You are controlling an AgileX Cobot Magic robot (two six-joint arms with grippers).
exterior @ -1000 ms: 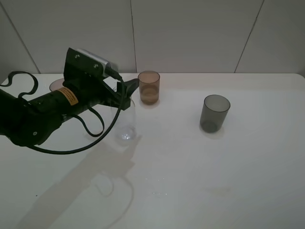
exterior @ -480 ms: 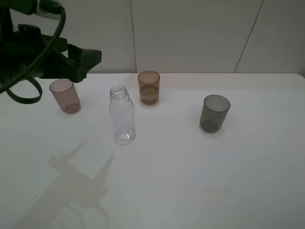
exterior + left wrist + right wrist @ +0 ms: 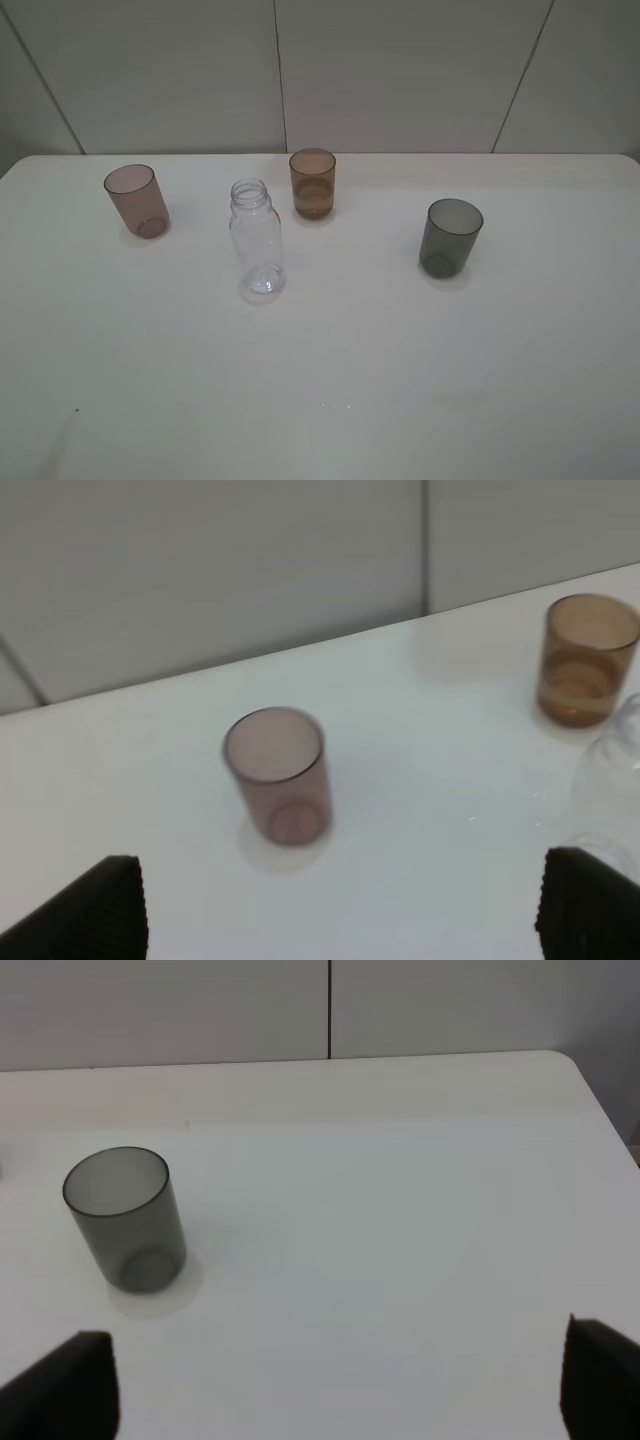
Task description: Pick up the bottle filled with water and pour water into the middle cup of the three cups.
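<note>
Bottle (image 3: 257,239) upright left of centre in the high view, just beside amber middle cup (image 3: 313,183), looking empty. Probably light, thin-walled, easy to dent and slippery; best gripped at mid-body. Left gripper (image 3: 340,920) and right gripper (image 3: 340,1395) spread wide, holding nothing.

The small clear plastic bottle (image 3: 257,240) is colourless, and the smooth round-cornered table (image 3: 420,380) is plain white. The three translucent plastic tumblers are pinkish-mauve (image 3: 136,200), amber-brown (image 3: 312,183) and smoky dark grey (image 3: 450,237). Behind them the panelled wall (image 3: 400,70) is pale grey with thin dark seams.
</note>
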